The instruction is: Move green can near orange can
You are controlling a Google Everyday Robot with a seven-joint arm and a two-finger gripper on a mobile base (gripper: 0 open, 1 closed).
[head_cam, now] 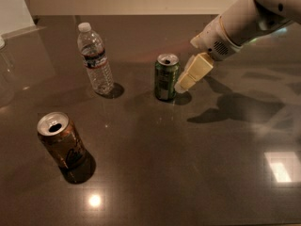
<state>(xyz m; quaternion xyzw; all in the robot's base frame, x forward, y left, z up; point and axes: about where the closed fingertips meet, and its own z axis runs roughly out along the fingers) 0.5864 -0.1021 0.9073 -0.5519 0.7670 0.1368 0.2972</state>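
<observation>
the white arm (254,13) stretches in from the upper right corner of the view and slopes down toward the left. its wrist (218,41), a rounded white housing with a small vent grille, sits right of centre. from it the cream-coloured gripper (186,81) juts down and to the left at a slant, its tip ending just right of the middle of the view.

Dark glossy table (197,173) carries four standing things, well apart: water bottle (95,60) back left, green can (166,78) mid-table, orange can (62,142) front left, another clear bottle cut off at left edge. Gripper (183,84) hangs just beside green can.
</observation>
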